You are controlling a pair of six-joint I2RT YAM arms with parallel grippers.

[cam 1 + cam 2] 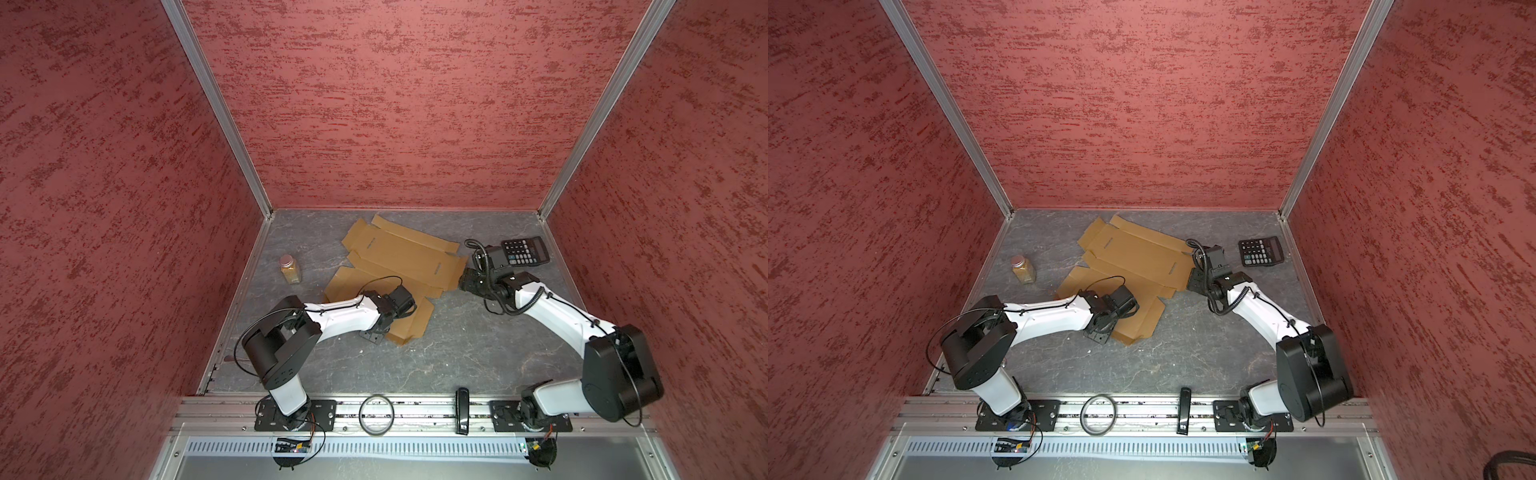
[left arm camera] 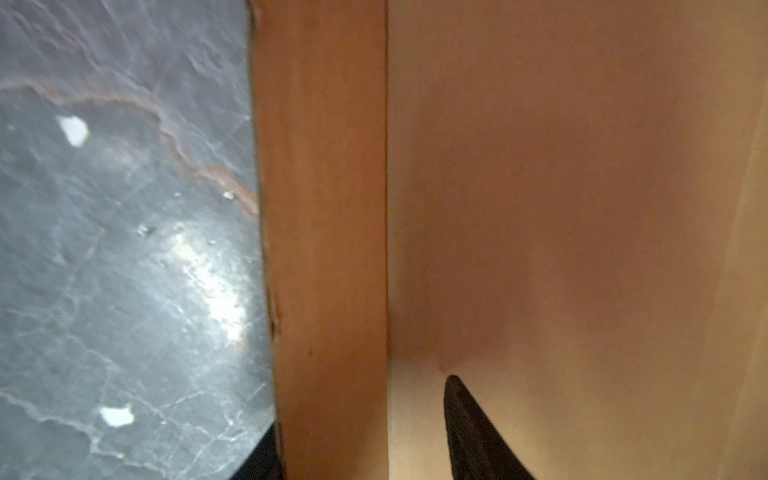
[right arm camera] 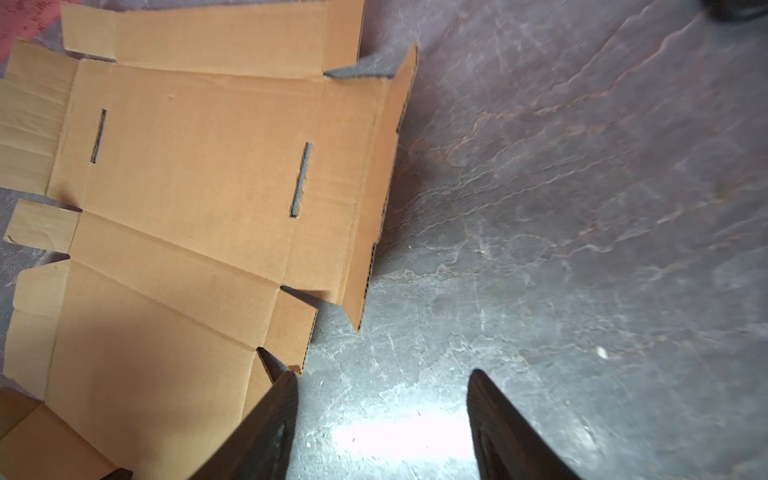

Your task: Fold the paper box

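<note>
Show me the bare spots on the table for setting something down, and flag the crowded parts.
Biggest free patch: the table front, between the box and the rail. A smaller one lies between the jar and the box. Crowded: between box and calculator, where the open right gripper works.

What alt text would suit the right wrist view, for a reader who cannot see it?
An unfolded brown paper box lies on a grey marbled table, with two narrow slots in its main panel and one end flap tilted up. The open right tool has one finger at a box corner.
</note>
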